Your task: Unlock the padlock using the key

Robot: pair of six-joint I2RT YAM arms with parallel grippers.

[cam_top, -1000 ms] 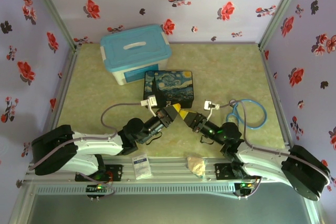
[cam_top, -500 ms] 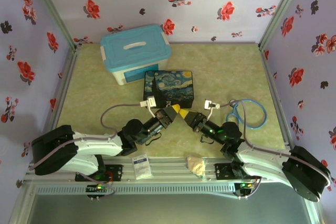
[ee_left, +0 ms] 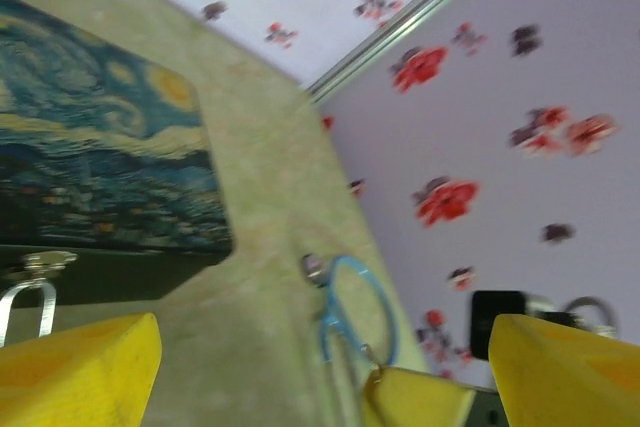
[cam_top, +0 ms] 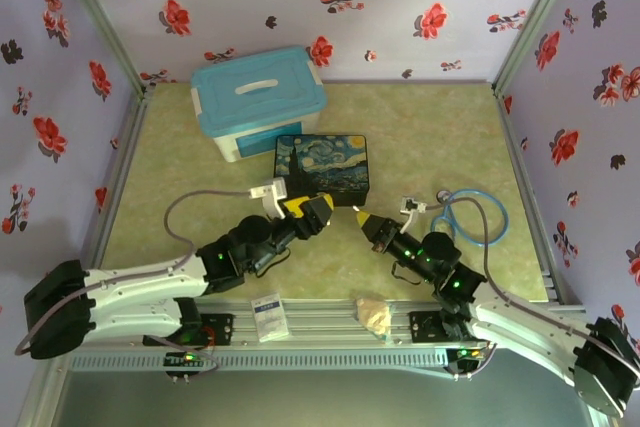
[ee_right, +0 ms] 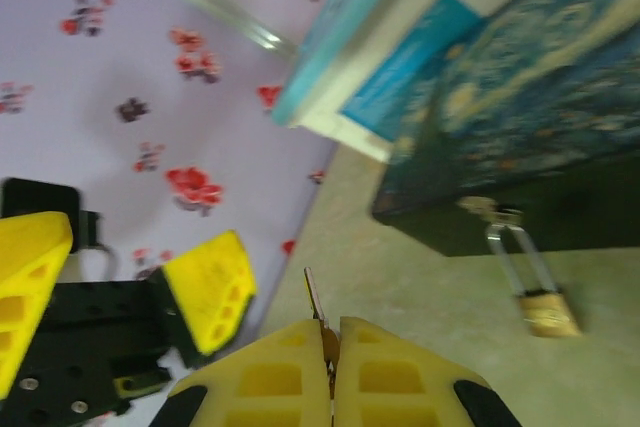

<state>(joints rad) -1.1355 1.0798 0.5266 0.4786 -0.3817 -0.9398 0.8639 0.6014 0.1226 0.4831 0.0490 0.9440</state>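
The small brass padlock (ee_right: 546, 312) hangs by its silver shackle from the clasp on the front of the dark-blue painted box (cam_top: 322, 162). Its shackle (ee_left: 27, 299) also shows at the left edge of the left wrist view. My right gripper (ee_right: 331, 332) is shut on the thin grey key (ee_right: 315, 299), whose blade sticks out past the fingertips. From above, the right gripper (cam_top: 362, 219) is just in front of the box, to the right of the left gripper (cam_top: 305, 209). The left gripper (ee_left: 320, 387) stands open with nothing between its fingers (ee_right: 205, 292).
A white bin with a blue lid (cam_top: 258, 99) stands behind the box at the left. A blue cable loop (cam_top: 475, 215) lies behind the right arm. A small packet (cam_top: 268, 315) and a crumpled scrap (cam_top: 375, 314) lie on the front rail.
The left gripper has opened and drawn back to the left, away from the right gripper's tips. The right gripper has shut and now holds the key alone.
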